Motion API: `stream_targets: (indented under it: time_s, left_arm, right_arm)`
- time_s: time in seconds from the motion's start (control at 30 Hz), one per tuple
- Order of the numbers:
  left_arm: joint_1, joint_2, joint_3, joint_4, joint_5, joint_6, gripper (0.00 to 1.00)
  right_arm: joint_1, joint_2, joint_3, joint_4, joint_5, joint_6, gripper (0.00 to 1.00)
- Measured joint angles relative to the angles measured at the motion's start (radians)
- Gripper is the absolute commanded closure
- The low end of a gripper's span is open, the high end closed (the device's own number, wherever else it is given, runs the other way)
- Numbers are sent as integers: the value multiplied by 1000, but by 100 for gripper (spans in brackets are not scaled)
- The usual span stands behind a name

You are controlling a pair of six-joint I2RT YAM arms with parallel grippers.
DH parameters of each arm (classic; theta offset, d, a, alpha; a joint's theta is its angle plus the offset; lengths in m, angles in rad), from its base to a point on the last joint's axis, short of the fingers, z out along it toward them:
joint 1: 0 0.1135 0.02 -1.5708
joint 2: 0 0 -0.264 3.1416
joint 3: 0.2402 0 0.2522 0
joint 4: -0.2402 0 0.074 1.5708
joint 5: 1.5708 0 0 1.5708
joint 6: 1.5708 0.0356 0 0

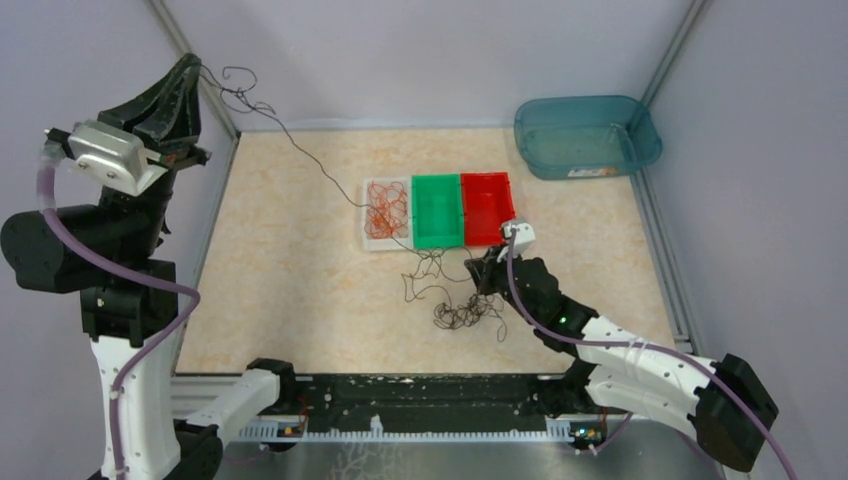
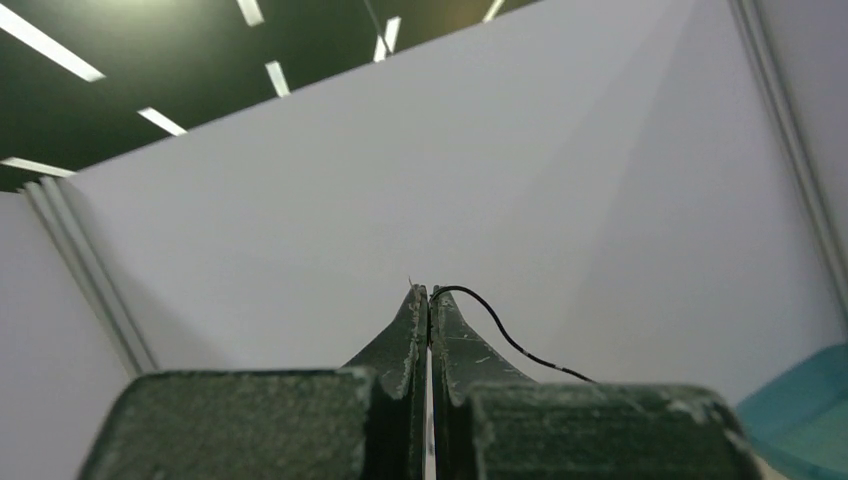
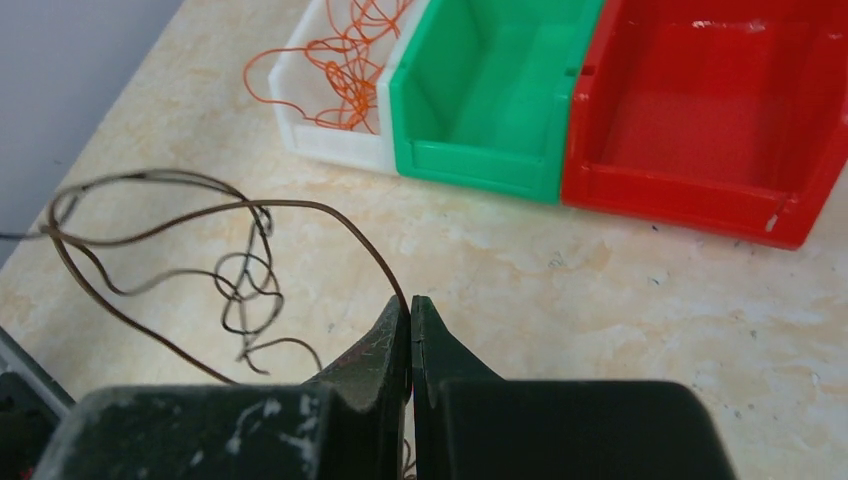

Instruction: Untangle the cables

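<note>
Left jaws clamp a dark cable [image 2: 510, 341], held high by the back-left wall to draw it taut out of the tangle [image 1: 458, 305] on the tabletop [image 1: 290, 290]. Right jaws pinch a brown cable [image 3: 300, 203] low beside the tangle, likely anchoring it. Orange cables [image 1: 385, 205] lie in the white bin [image 1: 364, 238]. There is room to move left of the bins, little near the wall.

Twin arms, black and white.
White links, black joints on left arm [image 1: 125, 400] and right arm [image 1: 640, 370]; purple cables [image 1: 43, 190] alongside; scuffed black fingers [image 3: 375, 350].
</note>
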Motion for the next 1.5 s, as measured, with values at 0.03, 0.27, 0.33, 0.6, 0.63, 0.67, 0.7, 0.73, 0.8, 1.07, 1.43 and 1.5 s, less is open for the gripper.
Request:
stream_targets:
  time_s: [0.03, 0.27, 0.33, 0.6, 0.63, 0.67, 0.7, 0.73, 0.8, 1.07, 1.43, 1.5]
  left_arm:
    - [0, 2, 0, 19, -16, 16, 100]
    - [0, 67, 77, 190, -93, 223, 100]
    - [0, 94, 121, 229, -97, 285, 100]
    - [6, 152, 290, 312, -65, 375, 100]
    - [9, 150, 282, 357, -64, 388, 100]
    - [11, 154, 285, 410, -65, 405, 100]
    - [13, 169, 307, 444, -64, 420, 100]
    - [12, 193, 347, 474, -61, 438, 100]
    - [13, 253, 451, 520, -51, 475, 100]
    - [16, 349, 604, 636, 42, 588, 100]
    - [23, 148, 357, 301, 152, 198, 100]
    - [24, 103, 270, 222, 200, 72, 100]
  right_arm:
    - [0, 0, 0, -14, 11, 2, 100]
    - [-1, 6, -41, -64, 50, 37, 100]
    - [-1, 19, -54, -74, 57, 51, 100]
    - [-1, 55, -68, -89, 66, 75, 100]
    - [-1, 63, -67, -92, 69, 76, 100]
    - [-1, 69, -68, -95, 71, 77, 100]
    - [-1, 79, -68, -101, 72, 80, 100]
    - [-1, 88, -69, -103, 73, 87, 100]
    - [5, 101, -80, -100, 76, 100, 100]
    - [85, 226, -111, -91, 140, 162, 87]
    - [91, 40, -50, -15, 25, 15, 15]
    - [91, 8, 22, 14, -49, -48, 12]
